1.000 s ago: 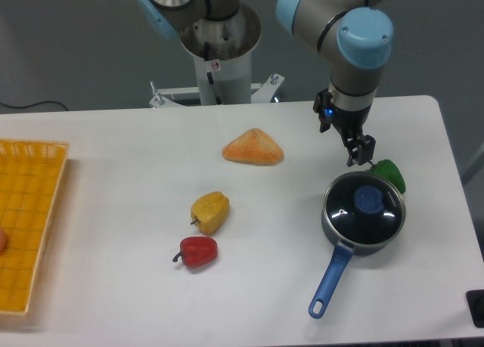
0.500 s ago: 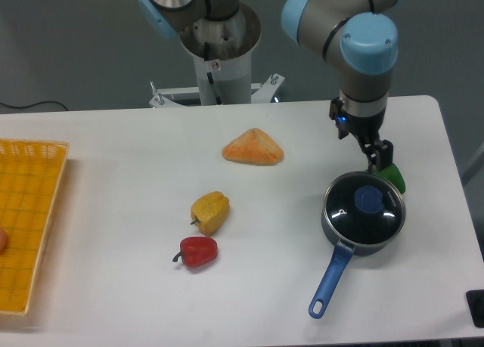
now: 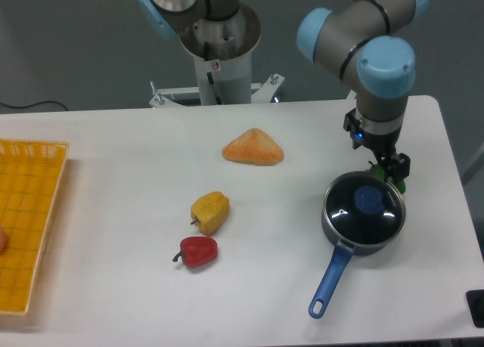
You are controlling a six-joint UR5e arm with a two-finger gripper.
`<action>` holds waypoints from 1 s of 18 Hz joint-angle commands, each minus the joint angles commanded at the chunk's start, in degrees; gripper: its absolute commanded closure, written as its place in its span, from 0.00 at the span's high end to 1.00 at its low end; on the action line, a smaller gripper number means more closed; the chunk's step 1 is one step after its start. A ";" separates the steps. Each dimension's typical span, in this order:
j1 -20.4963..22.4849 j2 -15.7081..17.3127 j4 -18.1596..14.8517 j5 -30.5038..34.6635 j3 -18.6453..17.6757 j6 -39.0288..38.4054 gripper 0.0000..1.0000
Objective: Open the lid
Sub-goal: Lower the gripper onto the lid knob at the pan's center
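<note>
On the saucepan (image 3: 364, 215) the lid (image 3: 364, 209) sits closed, the gripper (image 3: 395, 168) just behind its far rim, fingers open, so descending off-centre could strike glass and miss the knob (image 3: 368, 199).

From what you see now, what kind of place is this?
Probably a robotics lab: a UR5e arm bolted behind a white table, with toy-like peppers and a lidded saucepan laid out.

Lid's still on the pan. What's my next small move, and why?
Probably shift the gripper toward the camera until it is over the blue knob, then descend. It now hangs behind the lid, at the rim near the green pepper, not above the knob.
</note>
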 joint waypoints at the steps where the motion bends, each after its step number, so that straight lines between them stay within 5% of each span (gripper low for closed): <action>1: -0.18 -0.35 0.17 -0.80 0.26 -0.09 1.00; 18: -2.02 -6.69 -1.58 2.80 5.10 0.70 1.00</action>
